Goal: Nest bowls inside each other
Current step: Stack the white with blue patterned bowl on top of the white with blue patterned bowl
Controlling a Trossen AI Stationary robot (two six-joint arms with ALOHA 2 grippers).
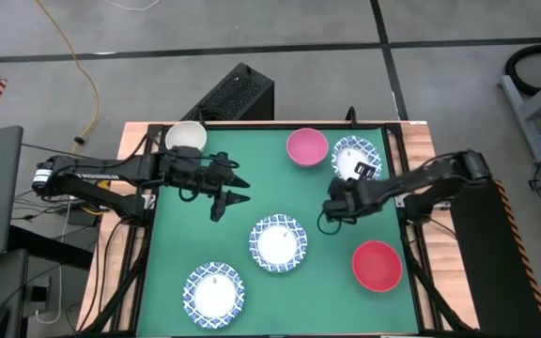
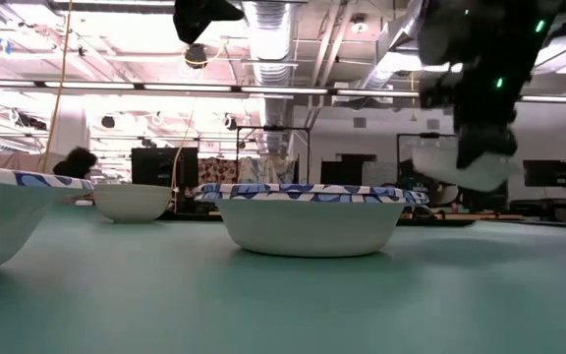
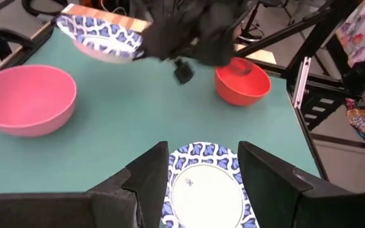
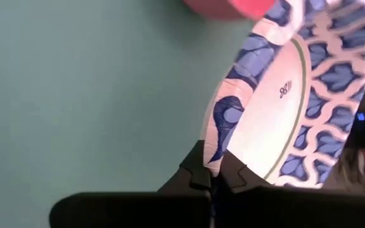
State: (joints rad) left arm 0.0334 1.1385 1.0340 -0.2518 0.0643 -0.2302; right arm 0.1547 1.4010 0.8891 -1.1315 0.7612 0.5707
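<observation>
On the green tabletop (image 1: 252,188) the right gripper (image 4: 213,180) has its fingers pinched on the rim of a blue-patterned bowl (image 4: 277,101) at the far right beside the pink bowl (image 1: 306,146) — while the left gripper (image 1: 228,195) hovers with fingers spread above the middle blue-patterned bowl (image 1: 277,242).

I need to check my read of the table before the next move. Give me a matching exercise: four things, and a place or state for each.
1 cream bowl
2 red bowl
3 right gripper
4 left gripper

A shut on a blue-rimmed bowl
B open, above the mat
C top-left corner in the high view
D lower right in the high view

Pairs: 1-C, 2-D, 3-A, 4-B
</observation>
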